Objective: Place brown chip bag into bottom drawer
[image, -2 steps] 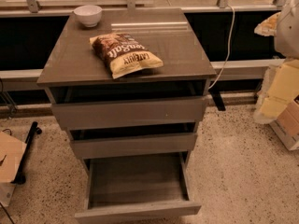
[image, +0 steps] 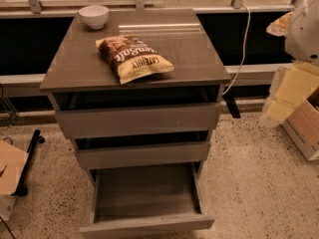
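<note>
Nothing on the cabinet [image: 75, 68] differs from the earlier frame: bag [image: 134, 58] and bowl [image: 93, 16] sit in the same spots. Only the pale arm [image: 305, 29] at the right edge looks slightly further into view.

Bag lies flat on the cabinet top near the front edge, pale yellow end toward the front right, dark end toward the bowl but apart from it. Nothing touches the bag.

Drawer [image: 149, 195] is pulled well out at the bottom with its floor bare, so you have an open target below the bag. The upper two drawers [image: 137, 121] stick out far less, so they probably don't block a drop near the front.

Gripper [image: 280, 103] hangs off the cabinet's right side higher than the cabinet top, well apart from the bag. It's blurred but wide open, and you can't see it holding anything.

Judgement: the task is at its start, pick not yet done. You likely need to bring the gripper left over the top and take the bag. The bag is crinkly and probably slides or buckles, so pinch an end or across the middle. Risks: knocking the bowl, or clipping the upper drawer fronts on the way down
</note>
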Tool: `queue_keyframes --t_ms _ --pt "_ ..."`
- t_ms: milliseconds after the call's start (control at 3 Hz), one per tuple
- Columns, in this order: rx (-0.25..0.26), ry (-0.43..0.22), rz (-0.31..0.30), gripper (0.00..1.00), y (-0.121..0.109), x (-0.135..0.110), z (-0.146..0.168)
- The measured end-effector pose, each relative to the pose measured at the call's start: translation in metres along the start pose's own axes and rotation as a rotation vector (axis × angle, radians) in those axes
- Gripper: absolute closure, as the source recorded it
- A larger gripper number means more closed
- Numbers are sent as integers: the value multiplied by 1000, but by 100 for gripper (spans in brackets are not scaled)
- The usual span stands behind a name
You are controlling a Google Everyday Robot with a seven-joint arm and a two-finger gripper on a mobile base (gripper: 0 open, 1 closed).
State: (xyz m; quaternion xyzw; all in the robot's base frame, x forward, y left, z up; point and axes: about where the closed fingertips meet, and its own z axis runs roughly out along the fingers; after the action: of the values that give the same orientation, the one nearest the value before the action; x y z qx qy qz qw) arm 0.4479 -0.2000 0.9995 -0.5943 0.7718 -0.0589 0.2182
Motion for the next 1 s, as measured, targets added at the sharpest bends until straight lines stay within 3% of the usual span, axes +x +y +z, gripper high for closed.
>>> queue_keyframes --t_ms 333,667,1000 --pt "23 -84 64 0 -18 -17 20" --pt "15 -155 123 0 -52 -45 57" --pt "18 -163 125 0 -53 -49 59"
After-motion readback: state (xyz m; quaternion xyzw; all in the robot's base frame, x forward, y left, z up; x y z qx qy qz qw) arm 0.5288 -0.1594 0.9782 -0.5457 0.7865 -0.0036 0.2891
